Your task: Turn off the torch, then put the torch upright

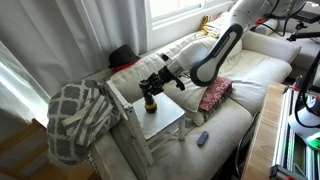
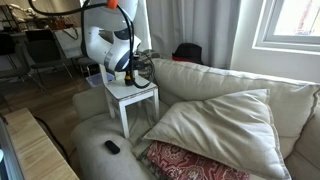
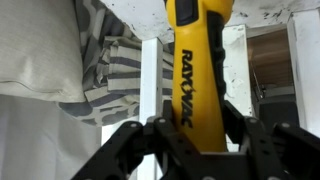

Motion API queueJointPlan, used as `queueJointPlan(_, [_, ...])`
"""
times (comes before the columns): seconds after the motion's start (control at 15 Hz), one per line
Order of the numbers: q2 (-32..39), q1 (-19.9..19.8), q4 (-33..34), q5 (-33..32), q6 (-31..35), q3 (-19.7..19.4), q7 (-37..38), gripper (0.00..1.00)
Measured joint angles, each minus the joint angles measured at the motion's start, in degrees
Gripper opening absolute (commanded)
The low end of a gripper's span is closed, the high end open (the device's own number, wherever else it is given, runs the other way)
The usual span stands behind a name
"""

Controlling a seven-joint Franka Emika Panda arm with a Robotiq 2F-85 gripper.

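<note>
Grips the torch [image 3: 195, 70] upright, lower end on the white chair [image 1: 172, 122], with fingers of the gripper [image 3: 195, 128] closed tight against both sides of the yellow body.

You have bare seat on the white chair to the right of the torch [image 1: 149, 105] your gripper [image 1: 151, 94] clasps, but the patterned blanket [image 1: 78, 120] crowds its left edge and the sofa [image 1: 245, 75] hems its right.
</note>
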Motion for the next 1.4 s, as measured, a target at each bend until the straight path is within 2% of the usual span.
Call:
queueJointPlan(0.2, [-0.9,0.2,-0.1,0.8,0.0,-1.0,0.1,0.25])
queueJointPlan(0.27, [-1.1,0.3,-0.1,1.1,0.0,-1.0,0.2,0.75])
queueJointPlan(0.33, [-1.4,0.5,-0.1,1.0,0.0,-1.3,1.1,0.77])
queueJointPlan(0.53, [-3.1,1.9,0.0,1.4,0.0,-2.5,4.3,0.98])
queueJointPlan(1.07, [-4.8,3.2,0.0,4.1,-0.5,-2.8,6.3,1.00])
queueJointPlan(1.4, [-6.0,3.4,-0.1,5.0,-6.1,-2.9,11.9,1.00])
